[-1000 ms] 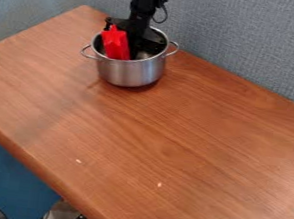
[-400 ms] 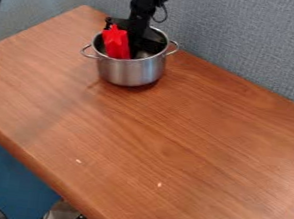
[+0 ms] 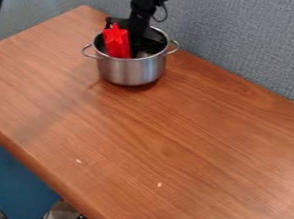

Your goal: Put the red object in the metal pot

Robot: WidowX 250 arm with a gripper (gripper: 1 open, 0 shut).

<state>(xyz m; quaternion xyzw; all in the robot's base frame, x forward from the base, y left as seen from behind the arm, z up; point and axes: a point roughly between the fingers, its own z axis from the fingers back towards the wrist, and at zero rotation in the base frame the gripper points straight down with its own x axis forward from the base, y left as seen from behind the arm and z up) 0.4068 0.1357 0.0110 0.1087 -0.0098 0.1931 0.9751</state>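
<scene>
Reaching down from the top edge of the view, the black arm (image 3: 147, 1) ends with its gripper (image 3: 134, 41) lowered into the mouth of the pot (image 3: 128, 64). The fingertips sit below the rim, hidden among dark shapes inside, so how the jaws stand is hard to read by eye; they appear to stand apart, not pressed together. Whether they actually pinch anything cannot be told from this angle.

The red bar (image 3: 115, 42) is inside the pot, on the left of the gripper and right against it. It stands tilted, its upper end poking up above the rim and leaning toward the left side of the pot, its lower end lost inside. Its colour is bright; some ridges can be made out at this size.

The pot is small, round and shiny, with straight sides. One little handle shows at the right of the rim (image 3: 173, 48) and another at the left. It stands upright near the far left corner of the table (image 3: 174, 135), a brown wooden top with visible grain. Behind the table hangs a grey-blue backdrop (image 3: 253, 34). A few pale specks dot the wood toward the near edge.
</scene>
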